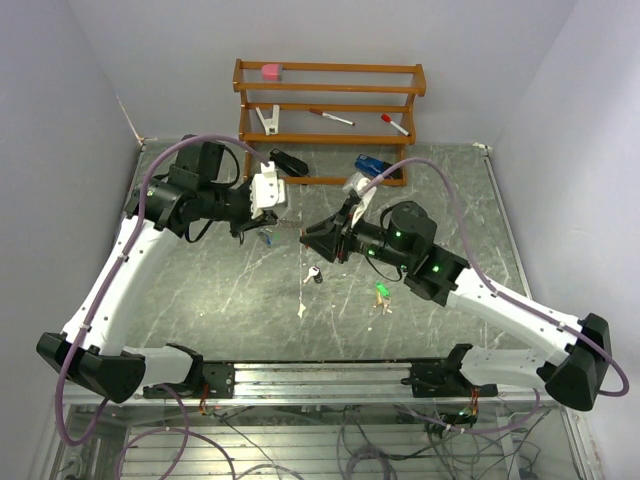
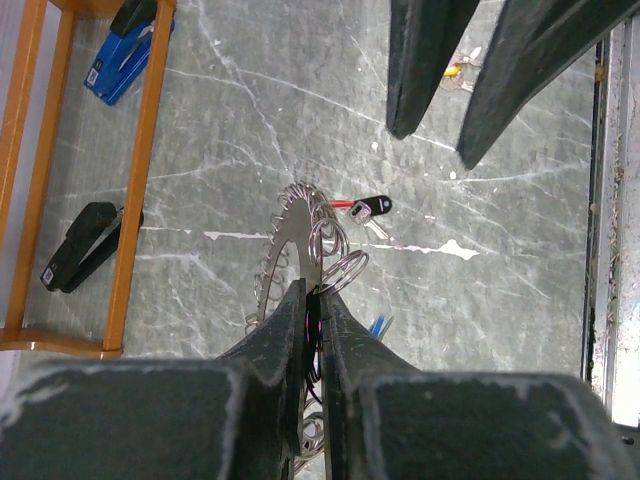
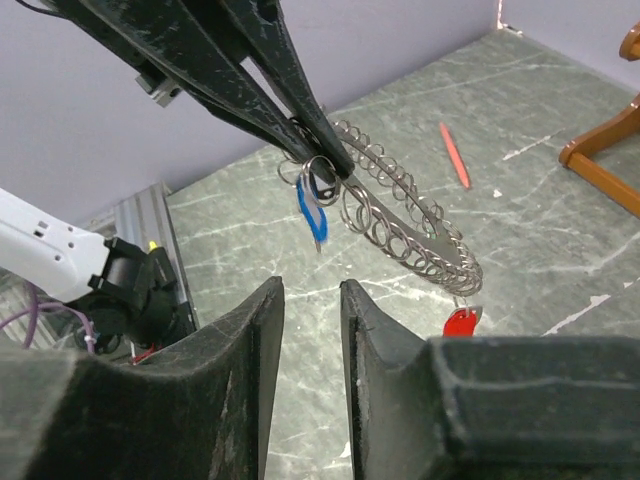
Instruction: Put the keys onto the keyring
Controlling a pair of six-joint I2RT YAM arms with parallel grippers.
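We see two robot arms meeting over a dark green marbled table [image 1: 200, 300]. The left gripper [image 2: 312, 292] is pinched tight on the keyring [image 3: 410, 225], a thin silver hoop fringed with many small wire loops. It holds the hoop tilted in the air above the middle of the table. A blue-tagged key [image 3: 313, 215] hangs from the hoop right beside that grip, and a red tag [image 3: 458, 323] shows just under the hoop's lower end. The right gripper [image 3: 310, 290] faces the keyring from close by. Its two dark fingers [image 3: 262, 350] stand a narrow gap apart with nothing between them, touching neither hoop nor key. Loose keys lie on the table below: a black-headed key [image 1: 314, 274] under the space between the grippers, and a green-headed key [image 1: 381, 291] near the right arm. A slim red pen [image 3: 453, 155] lies flat on the table past the hoop. A wooden rack [image 1: 330, 90] stands at the back edge, with a black stapler [image 2: 85, 245] and a blue stapler [image 2: 125, 55] by its lowest rails.
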